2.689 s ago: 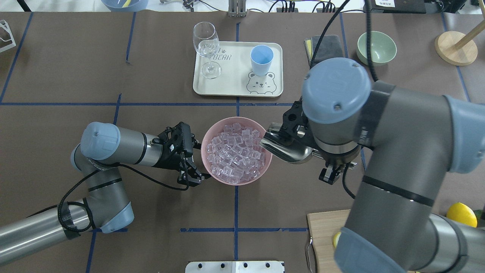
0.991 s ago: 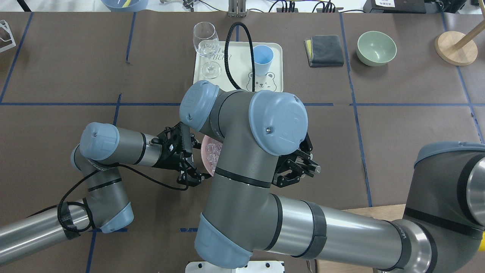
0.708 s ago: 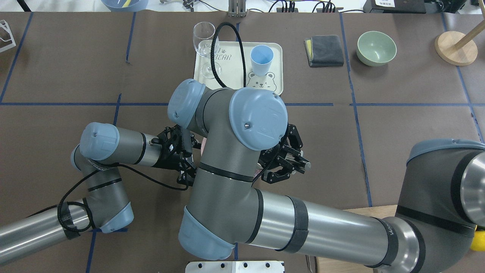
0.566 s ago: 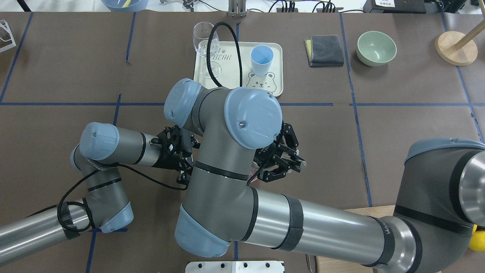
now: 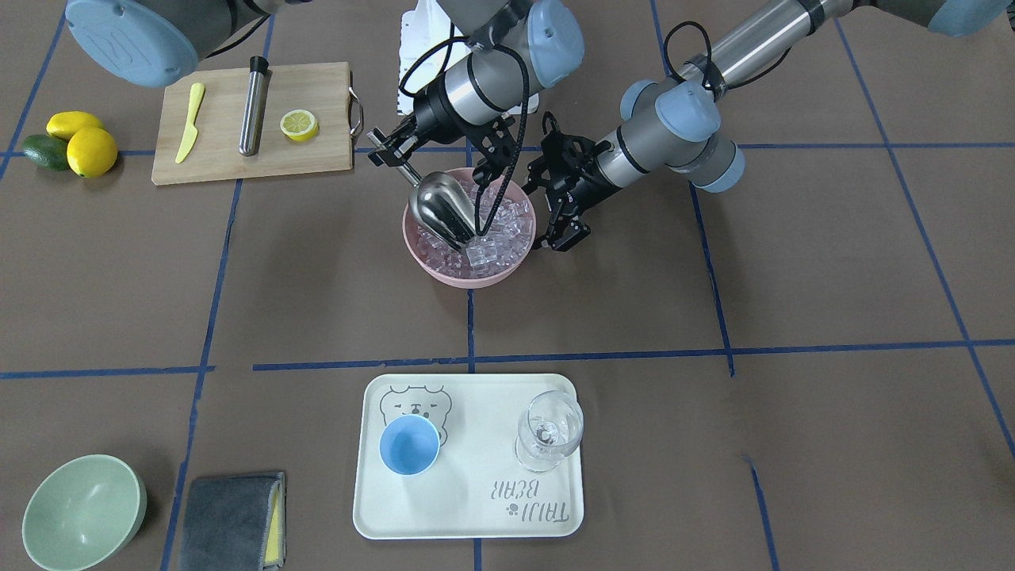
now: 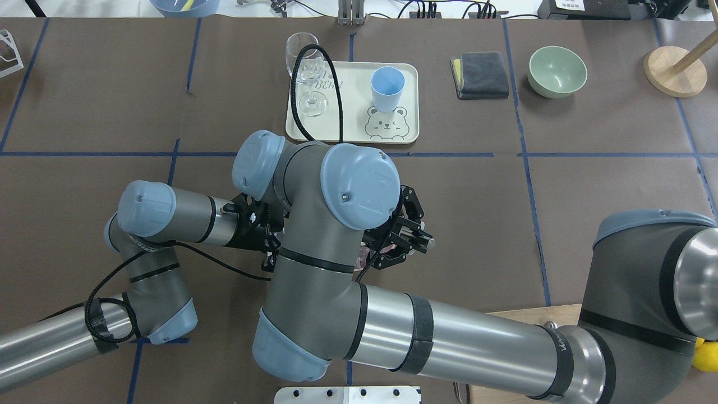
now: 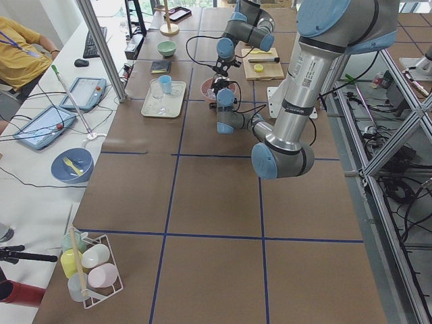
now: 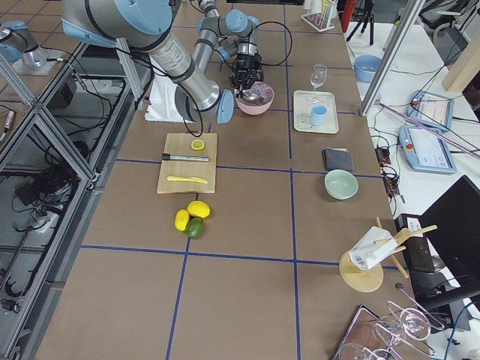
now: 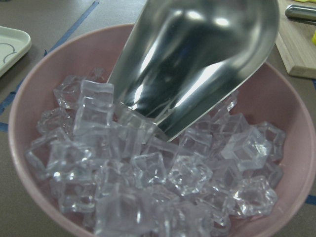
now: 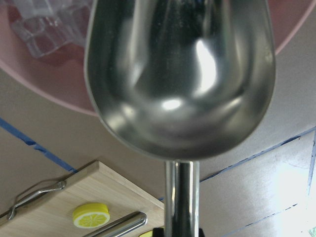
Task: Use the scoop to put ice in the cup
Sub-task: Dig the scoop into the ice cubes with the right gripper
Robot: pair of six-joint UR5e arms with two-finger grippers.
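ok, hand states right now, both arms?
Left hand: at the pink bowl rim; cannot tell whether it grips.
Right hand: closed on the scoop by its handle, tip in the ice.

We see a long table (image 5: 793,262) covered in brown paper and crossed by blue tape lines. A pink bowl (image 5: 464,277) sits near its middle. On the operators' side lies a cream tray (image 5: 460,492). A folded grey cloth (image 5: 226,515) and a pale green bowl (image 5: 83,507) sit toward the robot's right. Near the robot lies a wooden cutting board (image 5: 317,159), with two lemons (image 5: 91,151) and a dark green fruit (image 5: 45,152) beside it.
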